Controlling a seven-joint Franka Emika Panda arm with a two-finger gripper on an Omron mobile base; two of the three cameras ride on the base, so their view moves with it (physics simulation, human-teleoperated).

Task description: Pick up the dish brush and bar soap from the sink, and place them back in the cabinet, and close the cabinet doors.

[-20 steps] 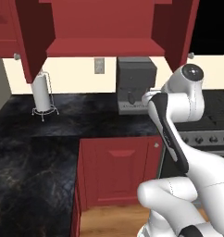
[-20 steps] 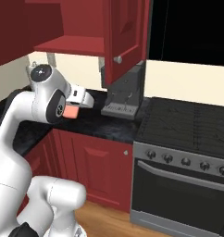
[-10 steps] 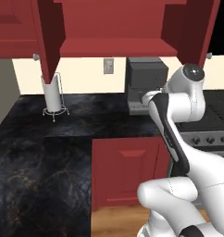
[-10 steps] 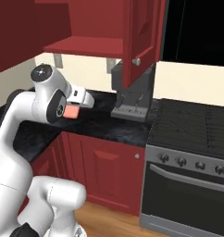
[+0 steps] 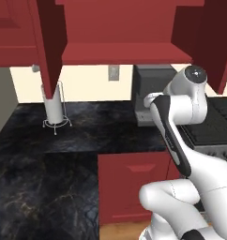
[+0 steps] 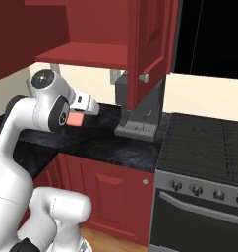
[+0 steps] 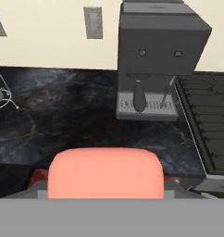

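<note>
The base has driven toward the cabinet [image 5: 115, 51]: its open doors [image 6: 150, 49] and shelf now fill more of both base views. The jaws [image 6: 77, 118] stay closed on the soap [image 7: 104, 173], held above the tabletop [image 5: 87, 131] near a coffee machine [image 7: 155, 60]. I judge the soap goes to the shelf next.

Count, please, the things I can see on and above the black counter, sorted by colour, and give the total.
Salmon-orange: 1, the bar soap in the gripper.
Grey: 1, the coffee machine.
White: 1, the paper towel roll in its wire stand.
Dark red: 2, the open cabinet doors.
Total: 5.
</note>
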